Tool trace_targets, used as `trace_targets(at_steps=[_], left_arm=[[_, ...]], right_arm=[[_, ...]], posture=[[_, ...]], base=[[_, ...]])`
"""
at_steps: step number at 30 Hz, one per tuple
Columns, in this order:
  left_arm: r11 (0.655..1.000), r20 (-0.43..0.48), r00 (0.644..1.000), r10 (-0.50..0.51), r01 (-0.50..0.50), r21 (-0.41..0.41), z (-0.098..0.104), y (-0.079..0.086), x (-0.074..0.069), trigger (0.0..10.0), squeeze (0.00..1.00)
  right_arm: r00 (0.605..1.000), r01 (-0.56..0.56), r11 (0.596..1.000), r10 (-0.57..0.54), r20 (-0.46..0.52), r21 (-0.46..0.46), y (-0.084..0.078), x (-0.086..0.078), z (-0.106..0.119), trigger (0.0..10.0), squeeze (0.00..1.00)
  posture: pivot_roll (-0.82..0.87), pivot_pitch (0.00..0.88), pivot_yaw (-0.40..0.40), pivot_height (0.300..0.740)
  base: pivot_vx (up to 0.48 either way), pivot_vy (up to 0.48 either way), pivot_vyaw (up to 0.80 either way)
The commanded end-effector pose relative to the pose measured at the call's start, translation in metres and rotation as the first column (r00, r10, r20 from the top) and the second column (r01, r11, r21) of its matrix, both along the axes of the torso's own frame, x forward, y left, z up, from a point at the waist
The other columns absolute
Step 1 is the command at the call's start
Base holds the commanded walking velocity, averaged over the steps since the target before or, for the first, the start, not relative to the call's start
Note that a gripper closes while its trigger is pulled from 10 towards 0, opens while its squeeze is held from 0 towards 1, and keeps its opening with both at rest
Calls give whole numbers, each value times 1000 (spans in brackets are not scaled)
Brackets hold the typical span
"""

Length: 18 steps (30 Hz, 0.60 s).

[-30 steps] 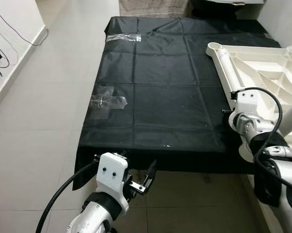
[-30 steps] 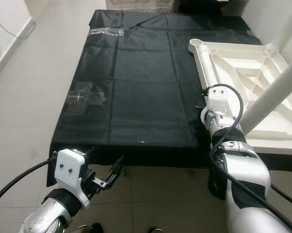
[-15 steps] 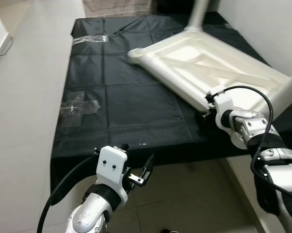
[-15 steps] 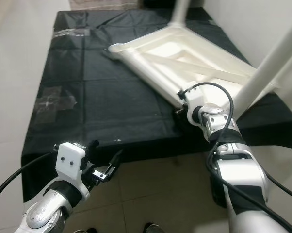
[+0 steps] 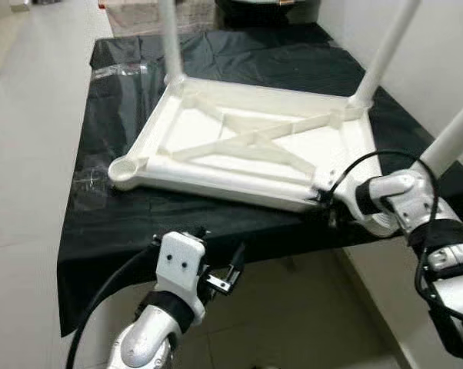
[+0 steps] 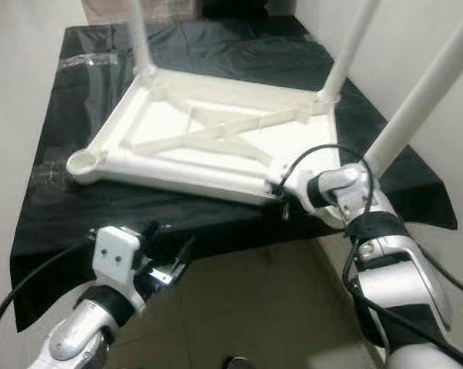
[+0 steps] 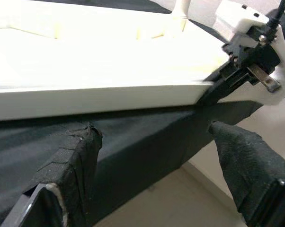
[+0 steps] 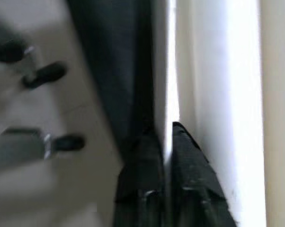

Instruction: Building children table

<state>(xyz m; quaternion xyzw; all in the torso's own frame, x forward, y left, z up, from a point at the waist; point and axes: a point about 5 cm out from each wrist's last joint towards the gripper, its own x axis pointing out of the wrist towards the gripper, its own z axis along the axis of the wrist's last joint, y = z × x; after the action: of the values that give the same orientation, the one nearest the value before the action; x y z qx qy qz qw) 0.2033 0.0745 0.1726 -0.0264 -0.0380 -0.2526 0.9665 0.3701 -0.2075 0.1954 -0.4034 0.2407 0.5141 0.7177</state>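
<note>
Right wrist view has the right gripper with its two black fingers pinched on the thin edge of the white children's table, at the near right corner of its upturned top. That top lies underside up on the black sheet, three legs pointing upward and the near left socket empty. The left gripper hangs just in front of the sheet's front edge, fingers apart and holding nothing. To do this well, I judge the pinch should stay firm and the pull slow, so the top slides flat without snagging the sheet. Half a second ago the top lay skewed further back; now it sits squarer and nearer the front edge
</note>
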Motion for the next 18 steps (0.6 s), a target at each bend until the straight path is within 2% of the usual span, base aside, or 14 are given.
trace_targets(at_steps=[1,3,4,5,6,11,12,14,15,18], left_arm=[[1000,-6,1000,7,-7,8,-4,-1,0,10000,0],[1000,-3,1000,7,-7,7,-5,-1,0,10000,0],[1000,2,1000,2,-3,10,-5,-3,1,10000,0],[1000,7,1000,-2,2,15,-5,-4,1,10000,0],[1000,12,1000,-6,6,17,-5,-5,2,10000,0],[1000,20,1000,-11,11,17,-6,-8,4,10000,0],[1000,22,1000,-10,10,16,-7,-8,5,10000,0],[1000,22,1000,-10,10,16,-7,-8,5,10000,0],[1000,25,1000,-8,7,16,-9,-8,5,10000,0],[1000,25,1000,-7,7,17,-9,-8,6,10000,0]], right_arm=[[992,-98,992,91,-86,-83,12,-7,-26,0,0],[993,-107,991,101,-65,-84,16,-4,-23,0,0],[996,-92,993,92,-4,-72,23,1,-18,3412,0],[996,-75,996,77,42,-55,28,5,-14,10000,0],[993,-50,999,51,107,-10,36,10,-7,10000,0],[981,29,999,-35,193,31,43,21,7,10000,0],[976,49,998,-57,212,43,42,23,12,10000,604],[976,49,998,-57,212,43,42,23,12,10000,604],[976,43,997,-55,213,64,42,24,18,10000,1000],[979,30,997,-43,202,69,41,23,19,10000,1000]], posture=[[92,134,-69,740],[92,131,-71,740],[92,124,-75,740],[92,124,-75,740],[91,115,-79,740],[89,100,-87,740],[88,90,-90,740],[88,90,-90,740],[86,78,-93,740],[86,78,-93,740]], base=[[0,0,0],[0,0,0],[0,0,0],[0,0,0],[0,0,0],[0,0,0],[0,0,0],[0,0,0],[0,0,0],[0,0,0]])
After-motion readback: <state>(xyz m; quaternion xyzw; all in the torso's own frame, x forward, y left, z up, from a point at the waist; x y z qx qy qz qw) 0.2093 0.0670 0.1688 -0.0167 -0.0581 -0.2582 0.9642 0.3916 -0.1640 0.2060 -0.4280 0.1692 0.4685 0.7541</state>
